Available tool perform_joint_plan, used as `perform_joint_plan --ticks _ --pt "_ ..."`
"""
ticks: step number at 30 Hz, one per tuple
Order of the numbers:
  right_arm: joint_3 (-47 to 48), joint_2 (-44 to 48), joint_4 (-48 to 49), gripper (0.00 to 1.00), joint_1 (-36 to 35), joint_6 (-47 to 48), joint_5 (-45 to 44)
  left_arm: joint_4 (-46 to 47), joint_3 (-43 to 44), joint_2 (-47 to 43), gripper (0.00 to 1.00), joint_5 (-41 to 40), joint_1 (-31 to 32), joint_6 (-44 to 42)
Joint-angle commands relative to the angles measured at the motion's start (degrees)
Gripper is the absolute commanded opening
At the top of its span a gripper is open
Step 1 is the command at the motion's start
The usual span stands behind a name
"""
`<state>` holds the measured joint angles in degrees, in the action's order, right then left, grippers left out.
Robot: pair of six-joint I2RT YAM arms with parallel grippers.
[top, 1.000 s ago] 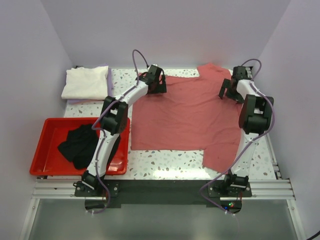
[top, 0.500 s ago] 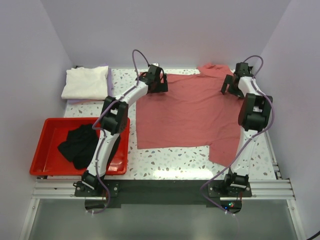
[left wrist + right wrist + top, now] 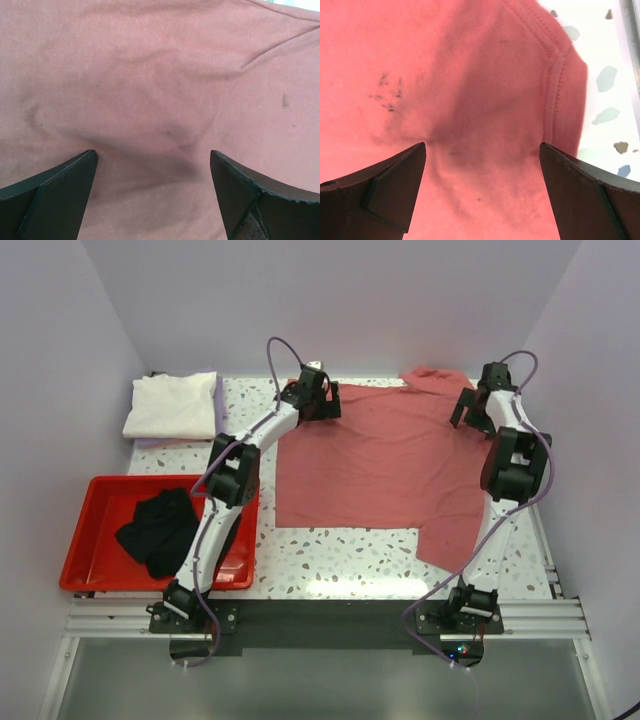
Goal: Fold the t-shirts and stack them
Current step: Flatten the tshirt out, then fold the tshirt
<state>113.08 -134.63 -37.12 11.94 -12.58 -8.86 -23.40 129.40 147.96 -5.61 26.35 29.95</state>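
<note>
Cream-white t-shirt [image 3: 172, 405]: folded, well left of the salmon t-shirt [image 3: 380, 460], on a pale lavender t-shirt [image 3: 217, 395].
Black t-shirt [image 3: 160, 530]: crumpled in the red tray [image 3: 100, 575], left of the salmon t-shirt's near edge.
Left gripper [image 3: 152, 160]: held over the salmon t-shirt's far left corner; fingers spread apart, nothing clasped, puckered cloth directly below.
Salmon t-shirt: spread flat on the table [image 3: 330, 560] between both arms; long axis judged to run left to right, sleeves at the right end.
Right gripper [image 3: 482, 150]: held over the salmon t-shirt's right end, nearer than the far sleeve; fingers parted, nothing clasped.
Arms: both stretched far forward, wrists tipped down.
Coming move: each corner judged nearest its own arm; cloth lies straight under the jaws.
</note>
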Motion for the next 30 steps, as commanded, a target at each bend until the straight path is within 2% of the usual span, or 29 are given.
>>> perform_joint_plan --ticks 1,4,7,8,10,11,12,14,16,17,19,20,24,30 --pt "4.26 2.51 -5.77 0.99 0.54 -2.36 1.65 -4.28 1.55 -3.63 1.00 0.52 -0.25 -2.09" --pt "-1.26 10.77 -2.79 0.99 0.54 -3.06 2.10 -5.08 -3.09 -12.14 1.00 -1.60 -0.16 -2.09" --pt "-11.01 20.87 0.64 0.99 0.54 -4.11 2.10 -4.38 -13.62 -23.13 1.00 -2.48 0.37 -0.60" --pt "-16.52 23.86 2.39 0.99 0.54 -4.64 2.27 -3.94 -20.09 -25.94 1.00 -2.83 0.81 -0.16" --pt "-22.78 32.29 4.42 0.99 0.45 -6.66 3.67 -2.45 -27.15 -34.55 1.00 -5.02 3.00 1.24" --pt "-29.25 35.11 6.43 0.99 0.53 -7.37 4.20 -2.09 -33.97 -37.28 1.00 -6.07 4.05 1.94" --pt "-32.54 41.14 7.32 0.99 0.36 -8.16 4.81 -2.18 -37.44 -42.35 1.00 -8.43 6.32 2.91" --pt "-42.99 47.15 10.65 0.99 0.36 -10.88 6.13 -2.18 -47.68 -47.30 1.00 -10.64 8.97 6.94" --pt "-52.72 56.03 12.86 0.99 0.27 -12.81 7.80 -2.53 -54.22 -53.72 1.00 -12.85 12.58 12.81" --pt "-55.31 58.84 13.82 0.99 0.27 -13.08 8.16 -2.18 -60.52 -55.74 1.00 -12.94 13.63 14.50" --pt "-60.31 64.54 13.22 0.99 0.27 -12.83 8.68 -2.44 -66.01 -60.93 1.00 -13.29 16.88 20.11" --pt "-61.56 65.97 12.52 0.99 0.27 -12.47 8.77 -2.62 -70.30 -62.25 1.00 -13.73 19.59 21.80" --pt "-64.64 70.99 10.58 0.99 0.27 -11.07 8.78 -5.60 -76.31 -64.73 1.00 -16.19 26.46 30.67" --pt "-64.74 72.40 9.88 0.99 0.27 -9.84 8.78 -8.59 -80.62 -63.76 1.00 -17.94 29.02 42.36"
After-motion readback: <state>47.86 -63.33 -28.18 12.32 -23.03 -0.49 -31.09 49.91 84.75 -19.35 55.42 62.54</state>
